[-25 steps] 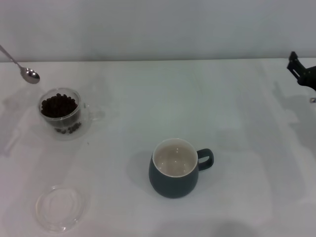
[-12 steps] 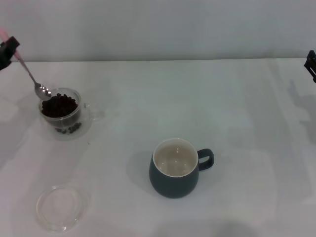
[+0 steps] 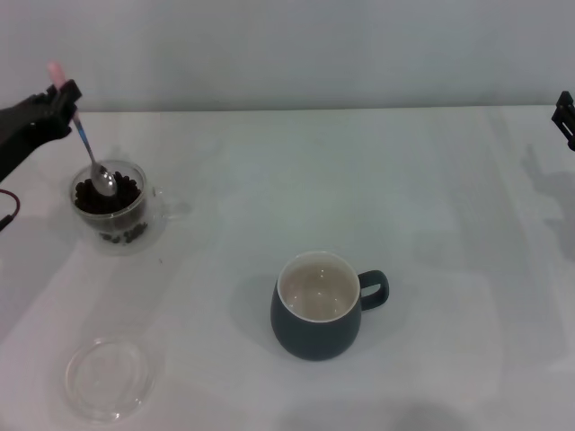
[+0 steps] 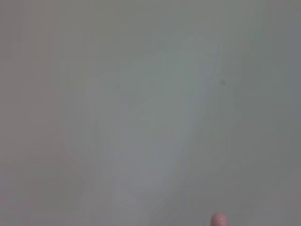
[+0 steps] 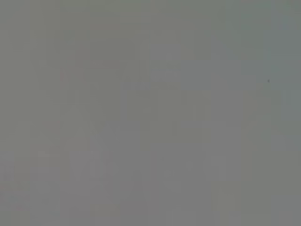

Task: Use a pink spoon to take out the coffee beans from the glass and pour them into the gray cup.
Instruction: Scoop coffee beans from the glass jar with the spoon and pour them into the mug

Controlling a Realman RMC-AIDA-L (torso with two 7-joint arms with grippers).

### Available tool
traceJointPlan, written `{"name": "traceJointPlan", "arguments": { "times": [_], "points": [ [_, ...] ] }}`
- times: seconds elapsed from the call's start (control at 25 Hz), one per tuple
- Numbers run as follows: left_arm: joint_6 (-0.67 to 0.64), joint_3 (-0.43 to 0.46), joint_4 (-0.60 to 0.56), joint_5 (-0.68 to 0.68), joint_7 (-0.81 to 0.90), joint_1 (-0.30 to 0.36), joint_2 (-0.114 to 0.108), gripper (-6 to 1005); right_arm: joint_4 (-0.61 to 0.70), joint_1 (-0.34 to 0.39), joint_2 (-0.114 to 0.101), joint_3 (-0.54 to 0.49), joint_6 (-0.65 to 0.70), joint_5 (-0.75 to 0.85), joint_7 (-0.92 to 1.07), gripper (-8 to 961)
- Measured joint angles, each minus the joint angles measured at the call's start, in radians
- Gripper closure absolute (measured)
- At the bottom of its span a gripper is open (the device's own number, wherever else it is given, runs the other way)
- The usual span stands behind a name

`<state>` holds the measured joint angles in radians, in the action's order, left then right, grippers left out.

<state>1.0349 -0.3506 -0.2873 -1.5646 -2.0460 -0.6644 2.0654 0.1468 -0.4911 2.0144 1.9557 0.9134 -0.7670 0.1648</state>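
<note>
Nearest the robot, on the white table (image 3: pixel 431 206): a flat clear saucer (image 3: pixel 112 377), lying by itself at the left. Not part of the job.

Next out: the gray cup (image 3: pixel 316 307), upright, handle to the robot's right, cream inside showing no beans. Transfer not begun, by my reading.

Farther, at the left: the glass (image 3: pixel 115 212), upright, holding the heap of coffee beans (image 3: pixel 121 192). The pink spoon (image 3: pixel 90 148) slants down into it, metal bowl resting on or in the top of the beans, pink handle tip uppermost.

Left gripper (image 3: pixel 61 101) is closed on the upper handle of the spoon, up and to the left of the glass. Right gripper (image 3: pixel 564 115) sits at the far right table edge, well apart from everything; whether its jaws are open cannot be told.

Risks, as judged:
- Glass is light and unbraced; a sideways push from the spoon could slide or tip it.
- Steep spoon angle: beans may roll off the shallow bowl on lifting.
- Cup stands well apart from the glass, so a long carry; any tilt or jerk sheds beans onto the table.
- A slim handle held near its end may pivot in the grip.
</note>
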Motion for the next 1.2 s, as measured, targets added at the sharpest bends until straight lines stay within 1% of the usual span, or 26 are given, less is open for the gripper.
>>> {"name": "traceJointPlan", "arguments": {
  "times": [0.12, 0.44, 0.48, 0.64, 0.76, 0.92, 1.0, 1.04, 1.2],
  "points": [
    [-0.014, -0.014, 0.005, 0.000, -0.008, -0.002, 0.000, 865, 0.002, 0.000, 0.000, 0.000, 0.000, 0.002, -0.002, 79],
    [-0.032, -0.009, 0.036, -0.012, -0.032, 0.001, 0.005, 866, 0.006, 0.002, 0.000, 0.002, 0.000, 0.005, -0.004, 79],
    [-0.056, -0.008, 0.053, -0.025, -0.033, -0.001, 0.006, 866, 0.006, 0.002, 0.000, 0.003, 0.000, 0.005, -0.004, 79],
    [-0.093, -0.007, 0.079, -0.050, -0.024, -0.003, 0.008, 866, 0.007, 0.004, 0.001, 0.006, 0.003, 0.006, -0.004, 79],
    [-0.111, -0.006, 0.099, -0.096, -0.018, -0.001, 0.009, 866, 0.008, 0.007, 0.001, 0.006, 0.006, 0.006, -0.004, 79],
    [-0.125, -0.006, 0.113, -0.155, 0.042, 0.005, 0.009, 867, 0.005, 0.007, 0.001, 0.003, 0.007, 0.006, -0.004, 79],
    [-0.134, -0.006, 0.114, -0.160, 0.060, 0.005, 0.009, 867, 0.003, 0.007, 0.001, 0.002, 0.007, 0.006, -0.004, 79],
    [-0.189, -0.010, 0.118, -0.172, 0.145, 0.002, 0.008, 867, 0.003, 0.007, 0.001, 0.002, 0.007, 0.006, -0.004, 79],
    [-0.230, -0.011, 0.120, -0.171, 0.211, -0.001, 0.007, 867, 0.001, 0.007, 0.000, 0.001, 0.008, 0.006, -0.005, 79]
  ]
}}
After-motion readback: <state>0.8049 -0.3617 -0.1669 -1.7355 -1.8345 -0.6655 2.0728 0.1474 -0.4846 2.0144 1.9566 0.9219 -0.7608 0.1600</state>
